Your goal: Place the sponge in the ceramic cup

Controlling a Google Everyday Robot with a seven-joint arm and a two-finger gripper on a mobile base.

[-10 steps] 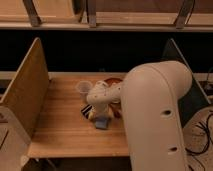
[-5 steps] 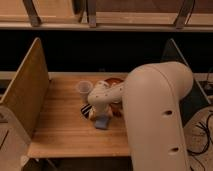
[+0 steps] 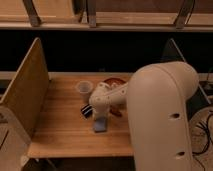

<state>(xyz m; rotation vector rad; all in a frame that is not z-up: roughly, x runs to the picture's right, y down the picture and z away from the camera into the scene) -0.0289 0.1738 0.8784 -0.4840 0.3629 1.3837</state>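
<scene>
Wooden table (image 3: pixel 60 131) with ceramic cup (image 3: pixel 84 90), sponge (image 3: pixel 100 125) beneath the gripper (image 3: pixel 100 115), striped black bar (image 3: pixel 87 110), reddish-brown dish (image 3: pixel 114 81).

Light-brown wooden tabletop (image 3: pixel 60 127): bare wood, plank grain visible, matt. Upright wooden side panel (image 3: pixel 27 85) on the left: same wood, smooth face. Big cream robot arm shell (image 3: pixel 160 110): looks like moulded plastic, smooth, slight sheen. Cream gripper (image 3: pixel 100 116) sits low over the table, right at the small blue-grey soft sponge (image 3: pixel 100 125), which looks matt and foam-like. Small pale round ceramic cup (image 3: pixel 84 90): smooth, plain. Reddish-brown dish (image 3: pixel 114 81): faintly glossy. Black flat bar with pale stripes (image 3: pixel 87 110): matt.
</scene>
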